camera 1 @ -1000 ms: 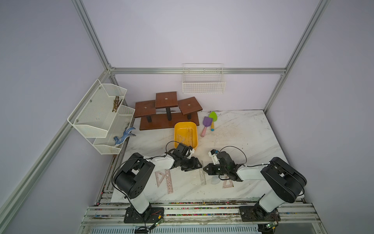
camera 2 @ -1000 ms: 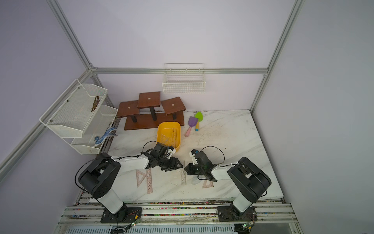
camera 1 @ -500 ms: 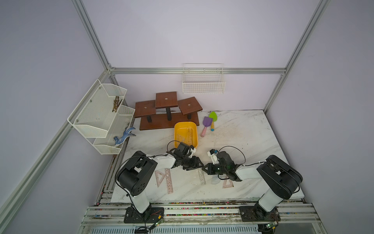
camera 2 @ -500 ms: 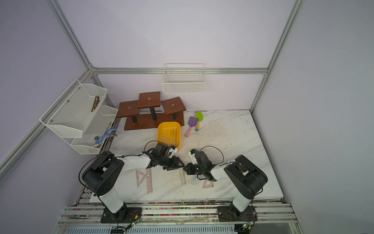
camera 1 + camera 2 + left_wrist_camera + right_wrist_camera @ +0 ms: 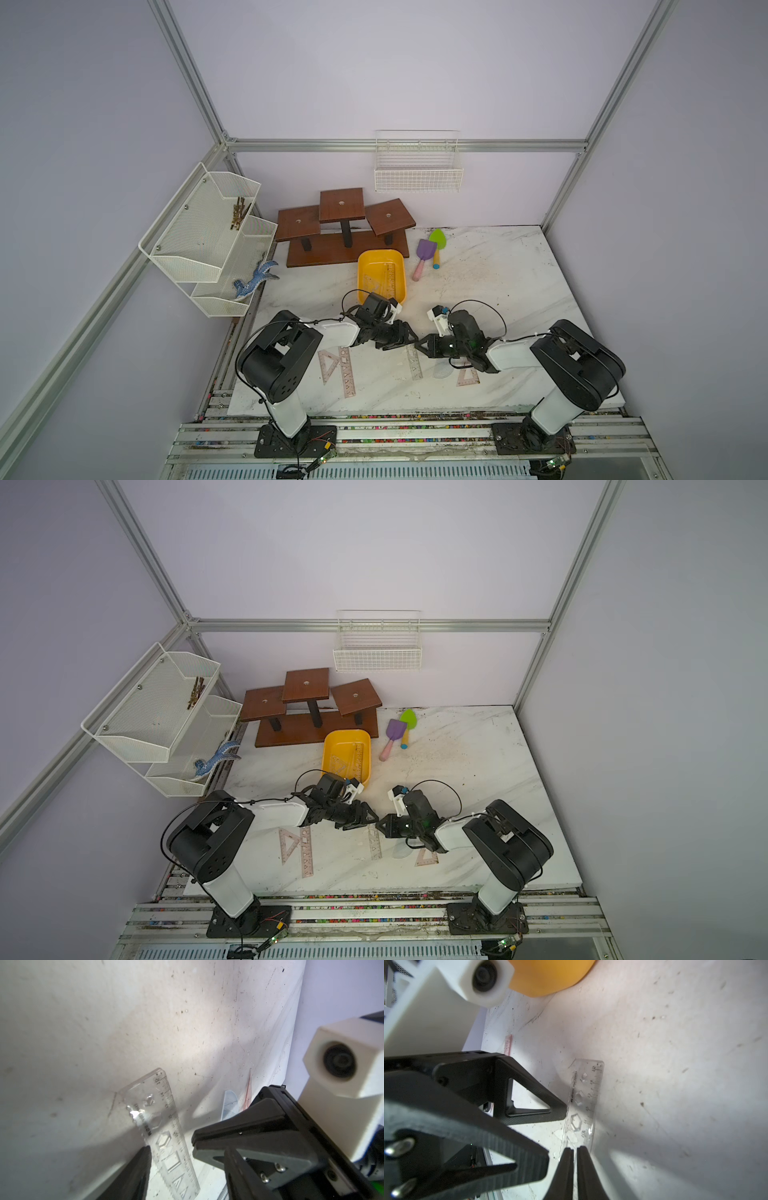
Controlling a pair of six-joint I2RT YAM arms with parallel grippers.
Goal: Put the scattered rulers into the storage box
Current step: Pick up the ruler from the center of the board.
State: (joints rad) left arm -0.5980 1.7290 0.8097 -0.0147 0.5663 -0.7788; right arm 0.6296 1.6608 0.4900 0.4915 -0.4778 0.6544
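The yellow storage box (image 5: 367, 266) (image 5: 332, 746) (image 5: 550, 976) stands at mid-table with a few rulers lying in it. A clear stencil ruler (image 5: 414, 362) (image 5: 375, 845) (image 5: 164, 1132) (image 5: 584, 1099) lies flat in front of it. My left gripper (image 5: 405, 337) (image 5: 368, 814) (image 5: 187, 1150) (image 5: 556, 1133) is open, its fingers (image 5: 137, 1169) either side of this ruler, one tip touching its wavy edge. My right gripper (image 5: 419, 345) (image 5: 379, 825) (image 5: 575, 1148) is shut, tips at the ruler's other long edge, nothing seen between them. A pinkish set square (image 5: 328, 365) and long ruler (image 5: 347, 372) lie front left. A clear protractor (image 5: 440, 369) and a pink triangle (image 5: 468, 376) lie front right.
Purple and green toy shovels (image 5: 428, 253) lie right of the box. A brown wooden stand (image 5: 345, 232) is behind it, a white wire basket (image 5: 417, 174) on the back wall, a white mesh rack (image 5: 208, 237) at the left. The table's front edge (image 5: 415, 409) is near.
The two grippers have drawn closer together over the clear ruler, the left one shifting right. The rulers on the table have not moved.
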